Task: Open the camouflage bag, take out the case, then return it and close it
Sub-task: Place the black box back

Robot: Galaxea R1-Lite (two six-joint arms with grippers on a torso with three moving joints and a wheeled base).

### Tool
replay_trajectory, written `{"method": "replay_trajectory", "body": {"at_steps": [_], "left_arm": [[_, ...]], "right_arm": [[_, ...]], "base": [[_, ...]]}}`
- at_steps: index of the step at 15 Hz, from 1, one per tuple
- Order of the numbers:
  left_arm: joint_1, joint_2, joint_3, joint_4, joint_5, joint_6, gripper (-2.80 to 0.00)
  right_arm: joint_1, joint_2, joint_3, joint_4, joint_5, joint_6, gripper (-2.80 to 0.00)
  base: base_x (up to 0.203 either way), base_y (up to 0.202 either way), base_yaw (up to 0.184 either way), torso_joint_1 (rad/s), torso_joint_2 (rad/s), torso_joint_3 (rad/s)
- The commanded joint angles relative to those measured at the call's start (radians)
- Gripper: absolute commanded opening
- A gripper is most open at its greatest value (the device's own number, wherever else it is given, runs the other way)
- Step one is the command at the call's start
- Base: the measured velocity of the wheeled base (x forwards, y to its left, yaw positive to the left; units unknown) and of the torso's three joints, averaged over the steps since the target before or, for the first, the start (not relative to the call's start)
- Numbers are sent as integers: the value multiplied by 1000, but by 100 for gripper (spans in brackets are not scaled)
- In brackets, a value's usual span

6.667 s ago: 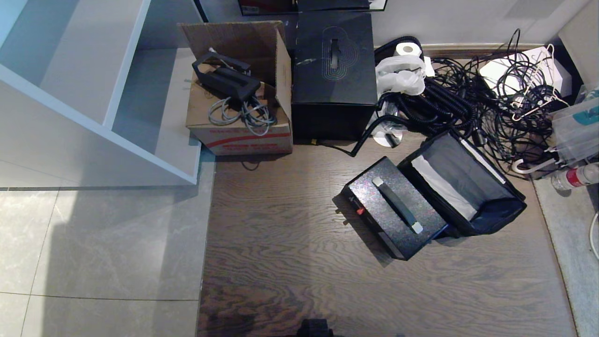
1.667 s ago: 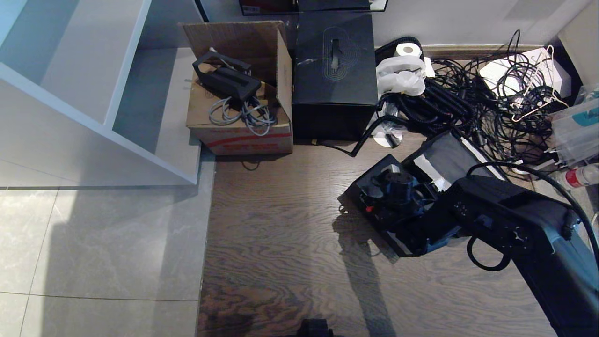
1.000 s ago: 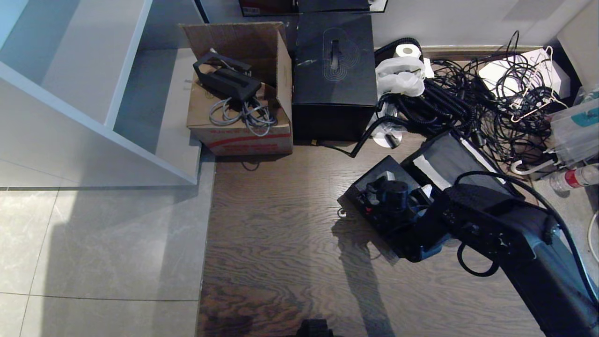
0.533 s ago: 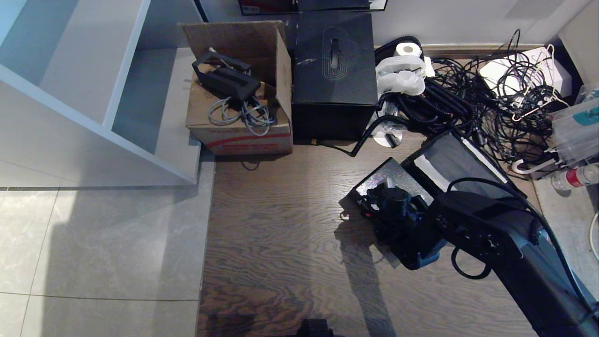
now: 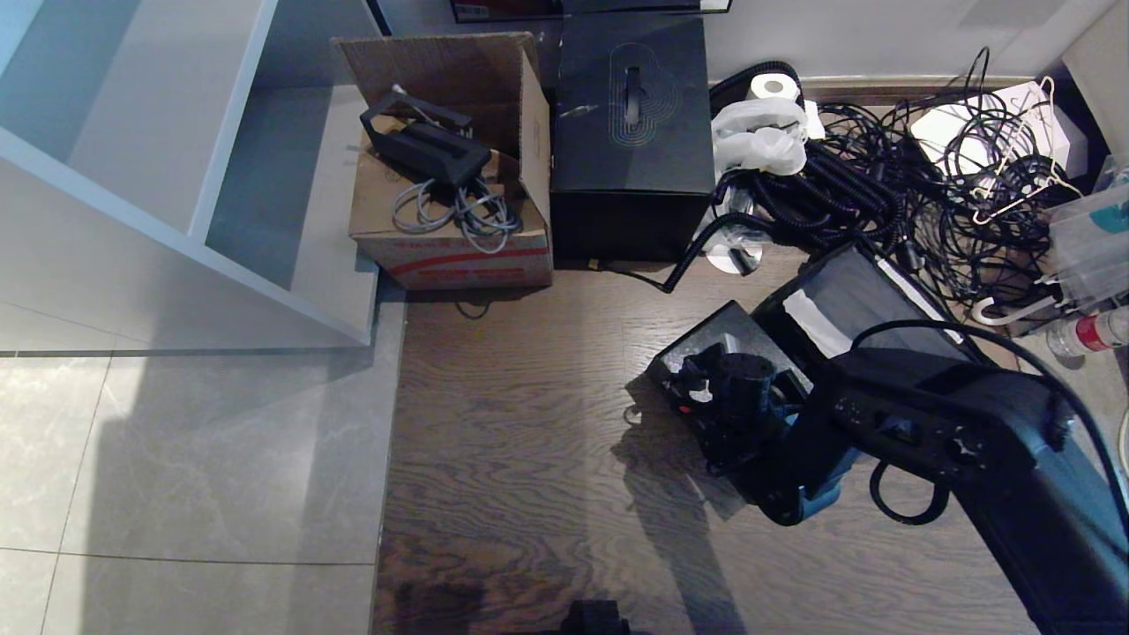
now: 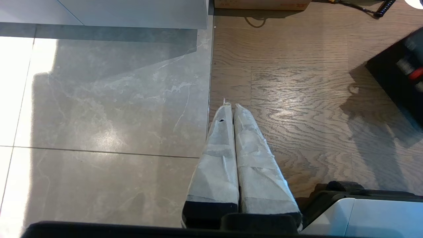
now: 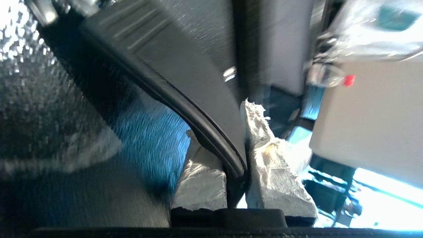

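- The left gripper [image 6: 231,105] hangs parked over bare floor [image 6: 109,109], well away from the work, its wrapped fingers pressed together on nothing; I would leave it there.
- The right gripper [image 7: 236,138] is the one working. Its padded fingers [image 7: 267,155] are clamped on the handle [image 7: 185,86] of the case [image 5: 719,339], which runs between them in the right wrist view. The grip sits on the bar itself, not on the lid.
- The case sits on the wooden floor [image 5: 529,441] just beside the open side of the camouflage bag [image 5: 860,300], with its near end hidden under the right wrist. Whether it is already off the floor I cannot tell.
- The step in hand, as I judge it, is carrying the case back into the bag. The grip looks narrow on a long handle, so the case may swing or pivot; lift slowly and keep the handle level.
- Raise the case high enough for its lower edge to clear the bag's black rim before moving it across, or the soft wall may fold inward and block the opening.
- Turn the case so its long side lines up with the bag's long grey interior, then lower it straight down and do not let go until it rests on the bottom.
- Beyond the bag lies a tangle of black cables [image 5: 873,185], and farther back stands the black cube box [image 5: 631,132]. Keep the swing short so that nothing snags there.
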Motion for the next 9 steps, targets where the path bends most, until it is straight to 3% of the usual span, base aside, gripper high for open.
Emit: {"method": "replay_trajectory", "body": {"at_steps": [1,6,9], "left_arm": [[-1,0,0,0,1,0,-280],[-1,0,0,0,1,0,-280],[-1,0,0,0,1,0,-280]], "right_arm": [[11,-192,80,-15,-12,-15,-280],[0,-467,224,66,-10,-38,-280],[-70,-587,230,205,13,-41,-280]], "base": [[0,0,0,0,0,0],[0,0,0,0,0,0],[0,0,0,0,0,0]]}}
